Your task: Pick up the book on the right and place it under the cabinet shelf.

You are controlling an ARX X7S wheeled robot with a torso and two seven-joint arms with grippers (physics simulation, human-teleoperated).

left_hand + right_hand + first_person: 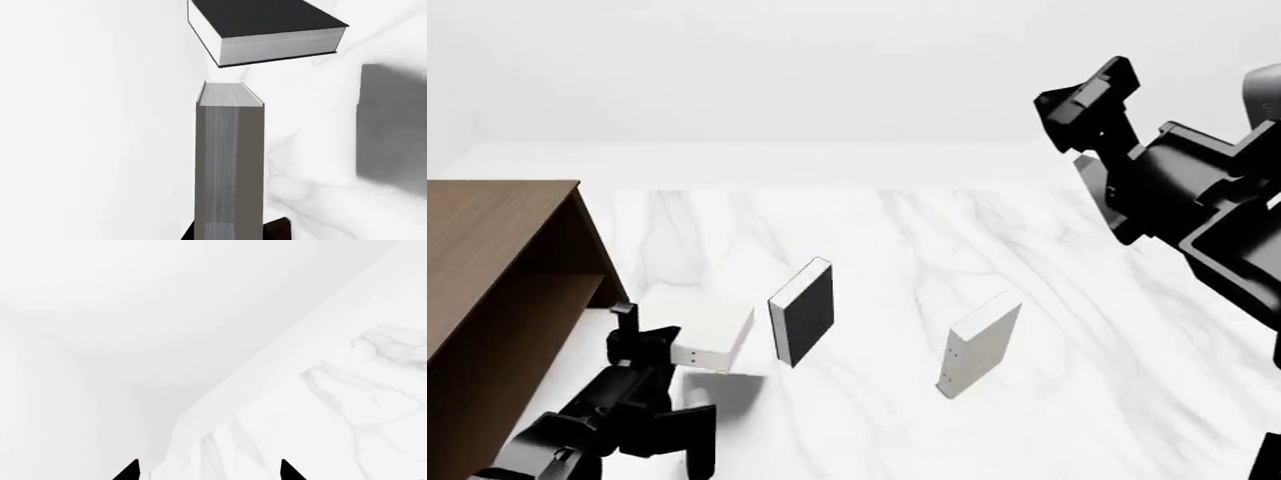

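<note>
The left fingers [277, 229] are seen clamped on a thick pale grey book [230, 165], its ribbed page block facing out. The right fingers [288, 471] are held spread and empty, raised high. The book [981, 345], slim and pale, is left upright on the white marbled surface [1094, 330], right of a standing black-covered book [803, 312], well apart from the dark brown wooden cabinet shelf [494, 225].
</note>
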